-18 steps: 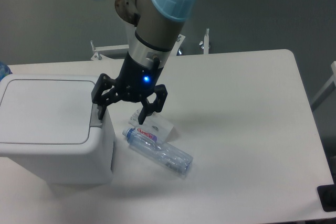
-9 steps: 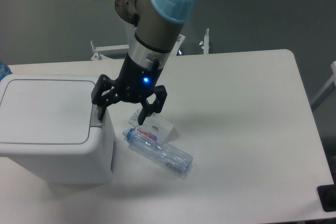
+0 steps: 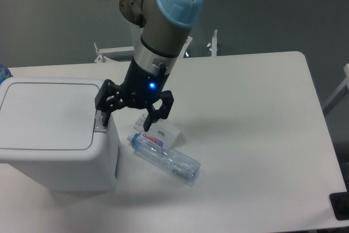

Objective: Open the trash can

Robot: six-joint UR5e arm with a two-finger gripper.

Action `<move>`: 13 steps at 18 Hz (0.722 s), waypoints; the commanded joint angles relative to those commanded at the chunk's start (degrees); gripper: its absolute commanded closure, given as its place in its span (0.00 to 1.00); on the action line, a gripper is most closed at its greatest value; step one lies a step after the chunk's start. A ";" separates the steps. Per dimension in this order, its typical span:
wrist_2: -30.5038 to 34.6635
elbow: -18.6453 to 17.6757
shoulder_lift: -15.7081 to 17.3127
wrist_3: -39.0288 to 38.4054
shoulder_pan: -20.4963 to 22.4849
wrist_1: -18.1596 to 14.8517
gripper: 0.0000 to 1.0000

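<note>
The trash can (image 3: 52,135) is a large white boxy bin at the table's left, and its flat lid lies shut. A grey push-button tab (image 3: 100,125) sits on its right rim. My gripper (image 3: 127,118) hangs open over the bin's right edge. Its left fingertip (image 3: 104,117) rests right at the grey tab, while the right finger (image 3: 150,119) hangs over the table beside the bin. Nothing is held between the fingers.
A clear plastic bottle (image 3: 164,156) lies on its side just right of the bin. A small white card box (image 3: 163,131) sits behind it, under my gripper. A black object (image 3: 340,205) shows at the table's bottom right corner.
The gripper has dropped very slightly, bringing its left fingertip down onto the grey tab. The lid stays shut.
</note>
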 joint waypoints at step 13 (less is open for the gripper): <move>2.45 2.02 1.23 0.17 1.05 10.00 0.00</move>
